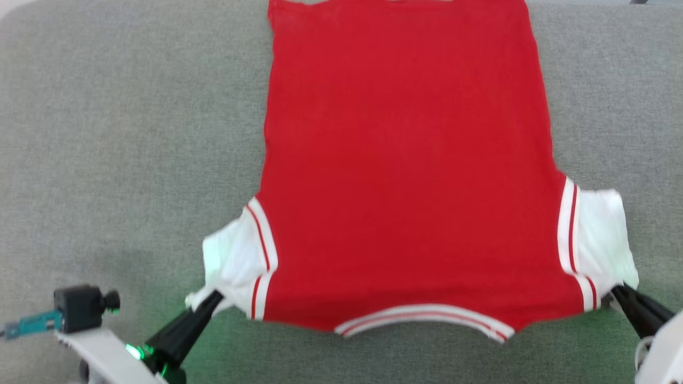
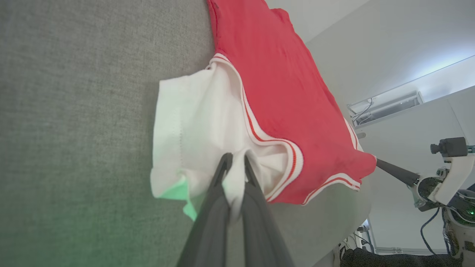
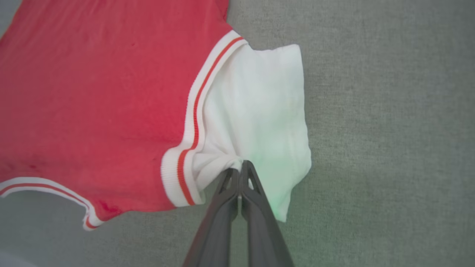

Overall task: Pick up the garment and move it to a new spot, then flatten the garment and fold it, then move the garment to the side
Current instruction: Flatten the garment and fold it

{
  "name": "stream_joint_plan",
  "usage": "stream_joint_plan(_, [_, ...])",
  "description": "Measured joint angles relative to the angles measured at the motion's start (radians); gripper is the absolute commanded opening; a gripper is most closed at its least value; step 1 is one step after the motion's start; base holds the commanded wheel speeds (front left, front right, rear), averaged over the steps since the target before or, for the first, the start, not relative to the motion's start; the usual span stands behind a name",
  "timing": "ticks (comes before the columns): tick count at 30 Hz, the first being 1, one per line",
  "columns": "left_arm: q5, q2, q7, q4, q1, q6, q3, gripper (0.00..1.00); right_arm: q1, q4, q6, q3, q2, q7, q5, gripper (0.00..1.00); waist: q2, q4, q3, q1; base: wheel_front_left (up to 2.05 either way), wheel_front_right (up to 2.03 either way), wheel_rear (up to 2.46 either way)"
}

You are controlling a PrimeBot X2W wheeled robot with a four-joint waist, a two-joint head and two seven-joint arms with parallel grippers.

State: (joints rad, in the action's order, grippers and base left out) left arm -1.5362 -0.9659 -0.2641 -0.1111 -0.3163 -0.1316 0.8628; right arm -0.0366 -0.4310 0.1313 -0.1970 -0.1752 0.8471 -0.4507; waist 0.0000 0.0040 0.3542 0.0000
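The garment (image 1: 405, 160) is spread out, with its shoulder end held up off the grey surface (image 1: 106, 133). Its red body is stretching away from the robot, its striped collar (image 1: 421, 314) is sitting at the near edge, and its white sleeves are sticking out to either side.

The left arm is angling in from the lower left corner of the head view, with a dark wrist camera (image 1: 80, 306) riding beside it. The long dark left fingers (image 1: 205, 309) are slanting up and inward to the near corner of the left sleeve (image 1: 235, 256). In the left wrist view they are clenching a bunched fold of that white cloth between their tips.

The right arm is angling in from the lower right corner, its pale forearm (image 1: 664, 352) showing at the frame edge. The right fingers (image 1: 629, 301) are slanting up and inward to the near corner of the right sleeve (image 1: 600, 240). The right wrist view is showing them pressed together on a gathered pinch of sleeve.

Both sets of fingers are sitting well apart, with the garment's shoulder line running between them.
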Motion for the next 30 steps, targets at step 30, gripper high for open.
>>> stream_joint_plan(30, [0.111, 0.116, 0.042, 0.206, -0.058, -0.002, 0.11, 0.0, 0.011, 0.292, 0.002, 0.209, -0.094, -0.11, 0.021, 0.0, 0.0, -0.011, 0.04, 0.0, 0.0, 0.0, 0.0])
